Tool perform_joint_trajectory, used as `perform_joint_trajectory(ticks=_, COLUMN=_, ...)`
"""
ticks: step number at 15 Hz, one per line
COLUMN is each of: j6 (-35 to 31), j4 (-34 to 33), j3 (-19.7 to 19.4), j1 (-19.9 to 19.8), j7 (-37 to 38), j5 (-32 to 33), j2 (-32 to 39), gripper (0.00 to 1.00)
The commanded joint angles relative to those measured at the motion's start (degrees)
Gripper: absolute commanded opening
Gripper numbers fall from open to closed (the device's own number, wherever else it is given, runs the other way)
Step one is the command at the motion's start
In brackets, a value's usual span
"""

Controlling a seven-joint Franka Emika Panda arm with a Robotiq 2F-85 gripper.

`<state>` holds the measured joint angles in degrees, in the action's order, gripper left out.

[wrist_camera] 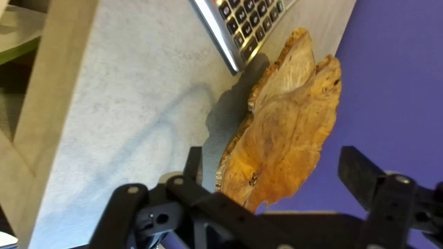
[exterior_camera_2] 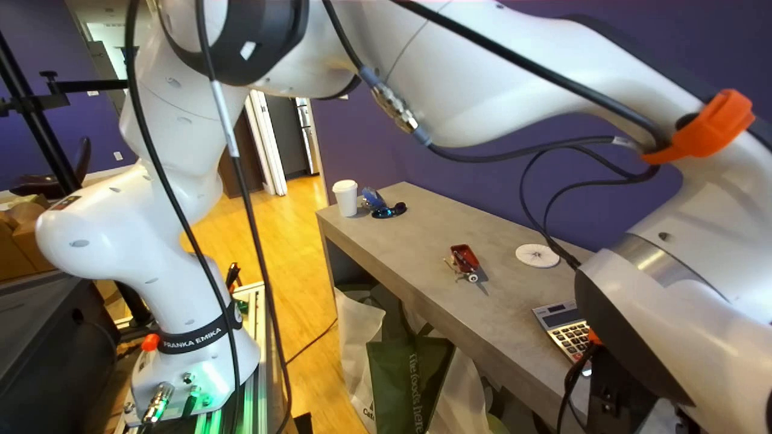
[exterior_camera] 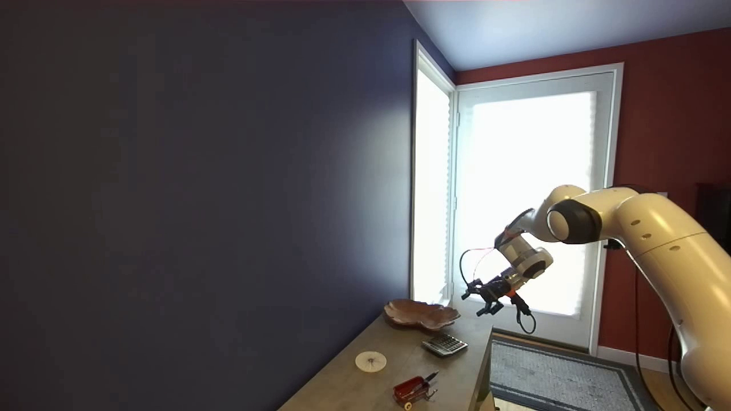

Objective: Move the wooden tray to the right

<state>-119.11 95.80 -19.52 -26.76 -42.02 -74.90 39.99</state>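
Note:
The wooden tray (exterior_camera: 420,315) is a shallow orange-brown piece with a raised, wavy rim. It sits on the grey counter (exterior_camera: 348,394) at the far end, close to the wall, in an exterior view. It also fills the middle of the wrist view (wrist_camera: 280,128), with its lower end hidden behind the gripper body. My gripper (exterior_camera: 475,304) is open and empty, held above the counter to the right of the tray and apart from it. In the wrist view the fingers (wrist_camera: 270,152) are wide apart, with the tray seen between and beyond them. An exterior view shows neither tray nor fingertips.
A calculator (exterior_camera: 445,345) lies just in front of the tray; it also shows in the wrist view (wrist_camera: 247,27). A white disc (exterior_camera: 371,361) and a small red object (exterior_camera: 411,390) lie nearer. A white cup (exterior_camera_2: 345,199) and sunglasses (exterior_camera_2: 389,210) stand at the counter's other end.

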Motion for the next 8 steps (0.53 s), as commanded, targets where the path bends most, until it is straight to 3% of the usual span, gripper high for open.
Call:
perform_joint_trajectory(ticks=1, j6=-2.34, j4=10.44, j3=-1.49, j1=2.11, j7=-4.24, j5=10.65, j2=-10.54, gripper=1.0)
perform_joint_trajectory(ticks=4, j6=-7.54, j4=17.72, j3=-1.13, j1=3.5, j7=-6.59, j5=16.72, j2=-18.59, gripper=1.0)
perform_joint_trajectory(ticks=8, j6=-19.32, j4=29.11, j3=0.57, j1=6.38, j7=-9.51, j5=17.02, j2=-30.17, gripper=1.0)
